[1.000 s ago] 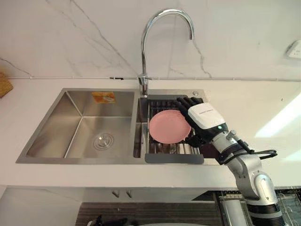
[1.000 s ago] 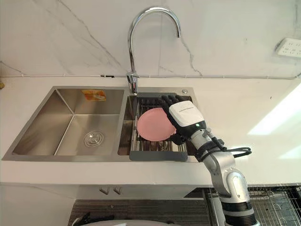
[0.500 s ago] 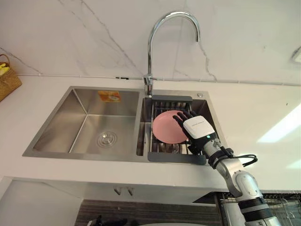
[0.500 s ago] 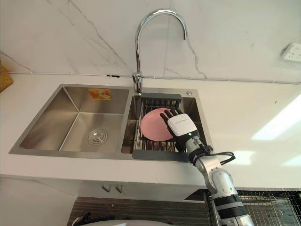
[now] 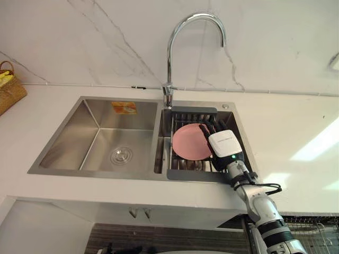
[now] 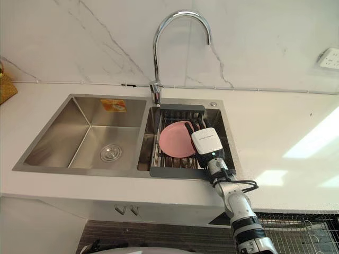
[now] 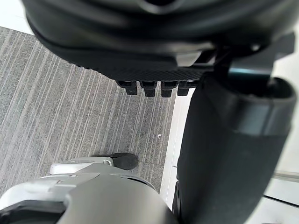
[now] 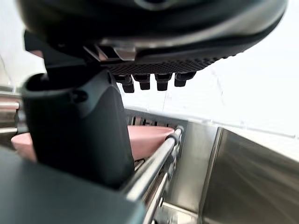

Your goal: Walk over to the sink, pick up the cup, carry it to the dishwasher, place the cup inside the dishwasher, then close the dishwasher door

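Note:
No cup is in sight; a pink round dish (image 5: 190,142) lies in a dark wire rack (image 5: 193,175) set in the sink's right basin. My right hand (image 5: 225,144), with its white back cover up, reaches down into the rack at the dish's right edge, fingers straight and open, holding nothing. In the right wrist view the dish's rim (image 8: 145,135) shows just past the thumb, behind a rack bar. My left hand (image 7: 154,37) hangs open over the striped floor.
The steel left basin (image 5: 95,143) has a drain in its floor. A tall curved faucet (image 5: 169,53) rises behind the rack. White counter surrounds the sink, with a wicker basket (image 5: 9,87) at far left. A wire dishwasher rack (image 6: 296,222) shows below the counter at right.
The camera has shifted. My right hand has dropped lower into the rack, from over the dish to beside its right edge. The dish has stayed put.

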Robot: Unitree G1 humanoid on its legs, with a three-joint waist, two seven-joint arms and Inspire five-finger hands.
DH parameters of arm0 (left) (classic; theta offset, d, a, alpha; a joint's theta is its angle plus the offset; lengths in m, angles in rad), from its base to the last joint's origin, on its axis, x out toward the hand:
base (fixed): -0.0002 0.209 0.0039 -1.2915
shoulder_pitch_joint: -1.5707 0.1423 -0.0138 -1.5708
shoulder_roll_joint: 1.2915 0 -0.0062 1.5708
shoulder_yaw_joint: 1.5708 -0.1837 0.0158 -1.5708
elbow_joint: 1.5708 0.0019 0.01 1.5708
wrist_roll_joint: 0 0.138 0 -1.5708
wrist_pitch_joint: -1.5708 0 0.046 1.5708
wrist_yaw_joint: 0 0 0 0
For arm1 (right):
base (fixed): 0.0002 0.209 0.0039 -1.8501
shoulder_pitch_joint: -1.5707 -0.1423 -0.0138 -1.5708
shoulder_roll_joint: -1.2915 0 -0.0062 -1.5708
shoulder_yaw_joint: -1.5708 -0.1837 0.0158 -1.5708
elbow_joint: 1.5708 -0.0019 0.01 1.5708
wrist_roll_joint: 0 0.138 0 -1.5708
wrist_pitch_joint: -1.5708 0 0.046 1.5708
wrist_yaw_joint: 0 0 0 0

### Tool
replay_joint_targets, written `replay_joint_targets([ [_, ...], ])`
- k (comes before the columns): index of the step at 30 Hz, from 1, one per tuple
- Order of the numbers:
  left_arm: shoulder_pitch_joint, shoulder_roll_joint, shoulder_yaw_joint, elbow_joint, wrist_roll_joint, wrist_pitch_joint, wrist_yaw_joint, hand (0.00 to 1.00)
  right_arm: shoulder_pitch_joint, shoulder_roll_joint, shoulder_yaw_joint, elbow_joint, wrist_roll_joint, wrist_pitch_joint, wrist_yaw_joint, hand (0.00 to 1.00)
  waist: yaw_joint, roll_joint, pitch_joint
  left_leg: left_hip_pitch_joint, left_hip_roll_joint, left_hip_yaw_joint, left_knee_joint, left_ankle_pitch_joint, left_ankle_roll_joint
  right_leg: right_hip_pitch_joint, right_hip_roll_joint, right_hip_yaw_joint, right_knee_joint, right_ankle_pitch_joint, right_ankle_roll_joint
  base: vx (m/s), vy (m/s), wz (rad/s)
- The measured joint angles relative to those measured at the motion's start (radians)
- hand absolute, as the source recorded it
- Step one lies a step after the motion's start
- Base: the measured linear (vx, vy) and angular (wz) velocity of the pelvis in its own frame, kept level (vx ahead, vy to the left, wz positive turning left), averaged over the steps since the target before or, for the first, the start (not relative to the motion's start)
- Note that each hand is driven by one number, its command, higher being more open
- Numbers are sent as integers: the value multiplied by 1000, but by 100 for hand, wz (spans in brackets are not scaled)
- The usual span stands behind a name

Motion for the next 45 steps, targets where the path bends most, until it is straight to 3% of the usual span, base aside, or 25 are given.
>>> replay_joint_targets([
  [7, 0, -2, -1, 3, -7, -16, 32, 100, -23, 13, 8, 76, 0, 80, -197, 100, 1, 4, 4, -17, 1, -24, -1, 8, -9, -2, 2, -21, -12, 0, -3, -72, -3, 9],
  [11, 1, -2, -1, 3, -19, -17, 46, 100, -25, 22, 9, 87, 0, 93, -249, 100, 1, 4, 4, -24, 2, -31, 0, 8, -9, -4, 5, -23, -20, 5, -6, -23, -2, 1],
  [12, 1, -2, -1, 3, -25, -17, 48, 100, -25, 22, 10, 88, 0, 93, -251, 0, 1, 4, 4, -24, 2, -32, 0, 9, -10, -4, 6, -23, -20, 6, -6, 0, 0, 0],
  [16, 1, -1, -1, 3, -29, -17, 48, 100, -28, 18, 31, 88, 0, 93, -245, 0, 1, -1, 0, -25, 4, -38, 0, 13, -12, -3, 9, -27, -20, 10, -3, -3, -4, 1],
  [25, -2, 8, 0, 3, -38, -9, 24, 100, -134, -49, 109, 213, 4, 61, -107, 0, 13, -13, -7, -35, 10, -77, -1, 21, -14, 7, 15, -65, -28, 10, -7, -39, -14, 11],
  [27, -9, 9, 0, 3, -38, -9, 20, 100, -148, -77, 131, 229, 3, 49, -104, 0, 30, -15, -8, -37, 13, -81, 0, 22, -16, 8, 17, -70, -31, 11, -9, -14, -24, 10],
  [35, -10, 9, 2, 3, -37, -15, 19, 100, -190, -69, 113, 252, 43, 49, -165, 0, 33, -19, -10, -44, 19, -86, 0, 34, -21, 10, 25, -74, -33, 18, -19, 35, -26, 2],
  [45, -4, 7, 23, -1, -37, -38, 19, 100, -190, -44, 113, 81, 85, -91, -166, 0, 41, -4, -1, -40, 22, -72, 5, 31, -21, 8, 21, -55, -33, 21, -16, -18, 0, -3],
])
